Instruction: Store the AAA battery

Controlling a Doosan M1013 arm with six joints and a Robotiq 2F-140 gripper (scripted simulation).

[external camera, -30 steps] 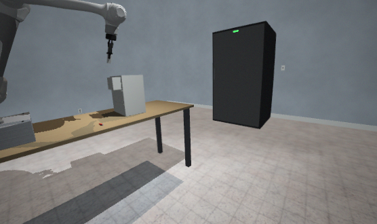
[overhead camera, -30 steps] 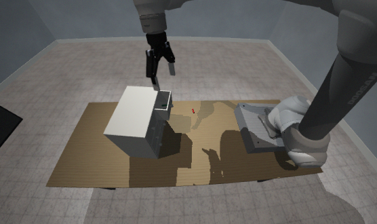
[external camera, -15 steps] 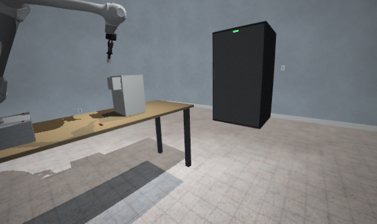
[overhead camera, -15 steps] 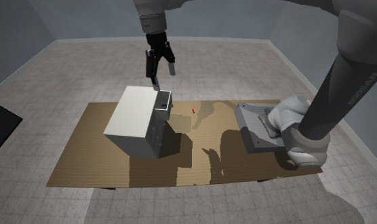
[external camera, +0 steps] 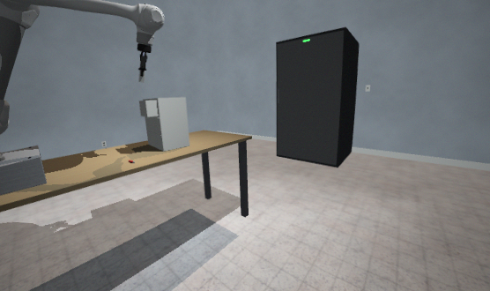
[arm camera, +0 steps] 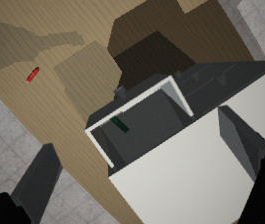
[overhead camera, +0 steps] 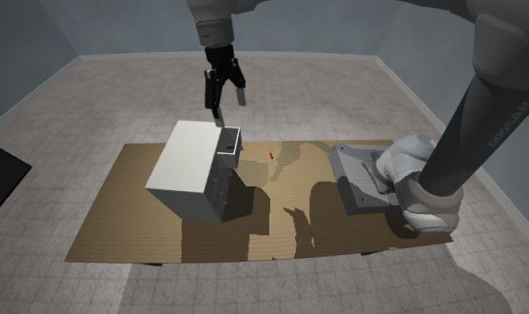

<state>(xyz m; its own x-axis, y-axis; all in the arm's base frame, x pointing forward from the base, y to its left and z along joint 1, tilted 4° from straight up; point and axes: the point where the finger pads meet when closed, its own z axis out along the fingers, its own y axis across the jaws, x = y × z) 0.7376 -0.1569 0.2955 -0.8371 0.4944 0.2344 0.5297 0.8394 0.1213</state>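
Note:
The small white chest (overhead camera: 187, 170) stands on the wooden table; it also shows in the exterior view (external camera: 167, 122) and the wrist view (arm camera: 189, 183). Its top drawer (overhead camera: 229, 147) is pulled out, and a small dark green item (arm camera: 120, 124) lies inside it. A small red battery (overhead camera: 270, 155) lies on the table to the right of the chest, also in the wrist view (arm camera: 32, 74) and the side view (external camera: 130, 161). My gripper (overhead camera: 227, 102) (external camera: 142, 74) hangs open and empty well above the open drawer.
The arm's grey base plate (overhead camera: 362, 178) sits on the right end of the table. A tall black cabinet (external camera: 315, 96) stands on the floor far off. The lower drawers of the chest look pushed in.

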